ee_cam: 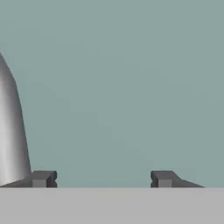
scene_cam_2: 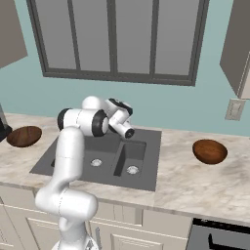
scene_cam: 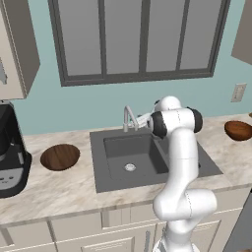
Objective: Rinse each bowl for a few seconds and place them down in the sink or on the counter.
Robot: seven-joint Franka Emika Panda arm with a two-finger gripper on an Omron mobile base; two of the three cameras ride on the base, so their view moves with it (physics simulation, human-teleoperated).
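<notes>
Two dark-brown bowls rest on the counter (scene_cam: 74, 189), one on each side of the sink (scene_cam: 98, 170). The left bowl (scene_cam: 60, 157) (scene_cam_2: 24, 136) lies near the coffee machine. The more reddish bowl (scene_cam: 238, 130) (scene_cam_2: 210, 151) sits far to the right. My arm reaches over the sink towards the silver faucet (scene_cam: 129, 118). In the hand view my gripper (ee_cam: 103, 178) is open and faces the teal wall. Nothing is between its fingertips, and the faucet's silver body (ee_cam: 11, 131) rises right beside the left tip. Neither bowl is held.
A black coffee machine (scene_cam: 10, 152) stands at the counter's left end. A window spans the wall behind the sink, and a wall outlet (scene_cam: 238, 92) is on the right. Wall cabinets hang at both upper corners.
</notes>
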